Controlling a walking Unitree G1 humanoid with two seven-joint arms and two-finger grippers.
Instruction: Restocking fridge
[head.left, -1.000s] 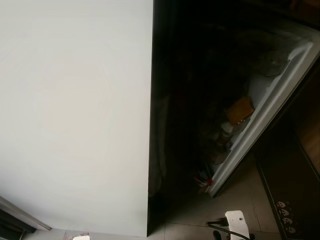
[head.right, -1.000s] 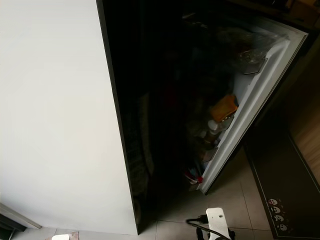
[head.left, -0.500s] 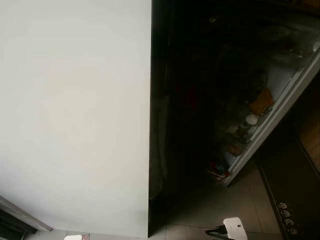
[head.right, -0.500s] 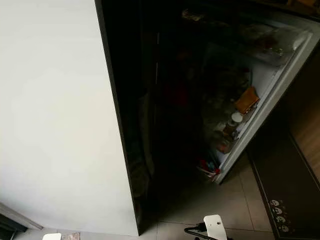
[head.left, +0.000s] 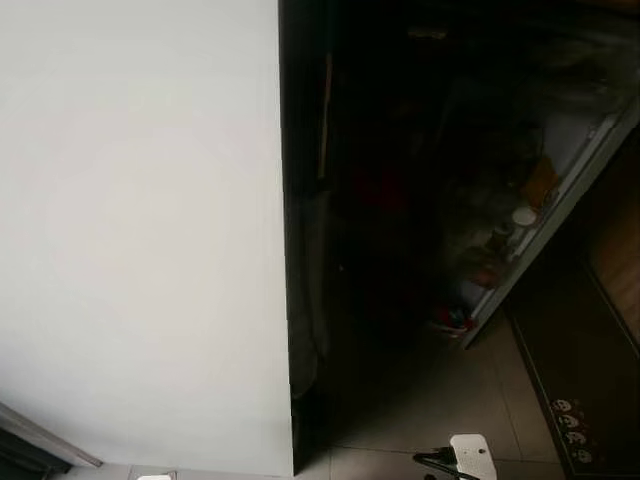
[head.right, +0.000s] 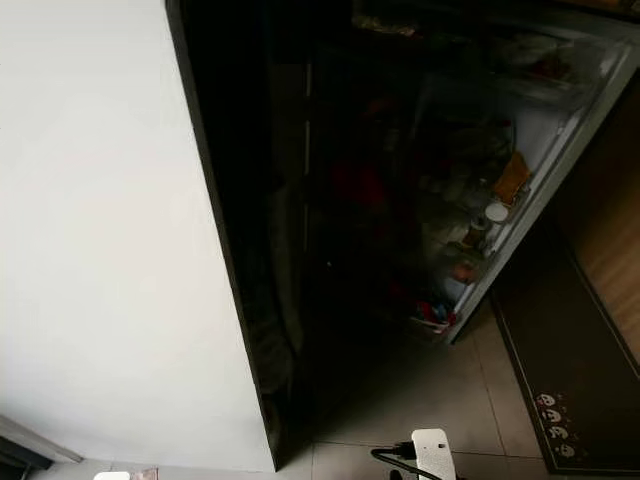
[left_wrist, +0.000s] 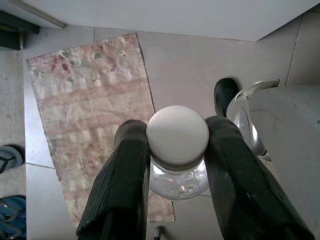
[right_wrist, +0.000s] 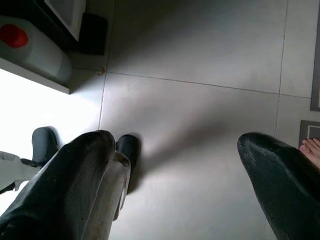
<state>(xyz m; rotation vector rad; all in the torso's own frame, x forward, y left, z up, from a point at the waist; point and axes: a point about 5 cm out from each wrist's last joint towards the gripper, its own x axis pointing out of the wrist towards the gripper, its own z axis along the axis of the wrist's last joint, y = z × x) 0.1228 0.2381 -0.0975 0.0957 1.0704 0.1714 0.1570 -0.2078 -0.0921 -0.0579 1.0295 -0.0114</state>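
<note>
The left gripper (left_wrist: 176, 150) is pinching a glass jar (left_wrist: 178, 170) just under its white lid (left_wrist: 177, 135), between both fingers, above a patterned rug (left_wrist: 90, 115). The right gripper (right_wrist: 182, 170) is hanging spread over floor tiles (right_wrist: 200, 100) (holding nothing). The fridge (head.right: 400, 200) is standing open.

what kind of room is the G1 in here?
Probably a home kitchen: an open fridge door with stocked shelves, tiled floor, a patterned rug. The left gripper holds a white-lidded jar.
</note>
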